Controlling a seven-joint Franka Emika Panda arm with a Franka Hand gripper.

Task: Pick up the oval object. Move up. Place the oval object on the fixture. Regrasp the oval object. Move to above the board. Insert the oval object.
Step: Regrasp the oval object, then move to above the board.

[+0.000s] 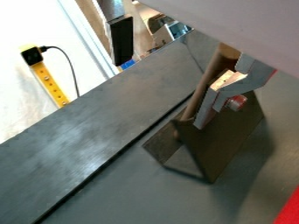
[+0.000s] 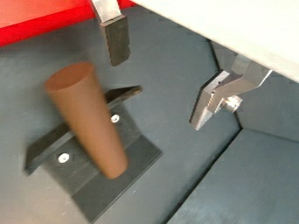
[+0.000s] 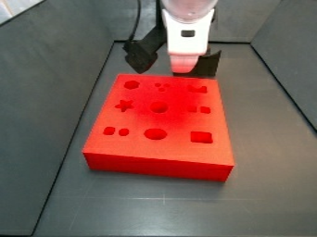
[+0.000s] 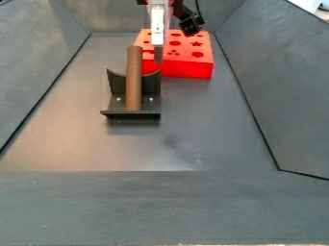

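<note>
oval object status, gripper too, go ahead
Gripper open, above the fixture, holding nothing. Oval object leaning on the fixture, untouched. Board recesses unobstructed.

Matte brown oval object [image 2: 89, 118]; silvery metal gripper [image 2: 163, 70] above.

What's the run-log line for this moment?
gripper: open, above fixture | oval object: leaning on fixture, released | board: holes empty | next: regrasp
</note>
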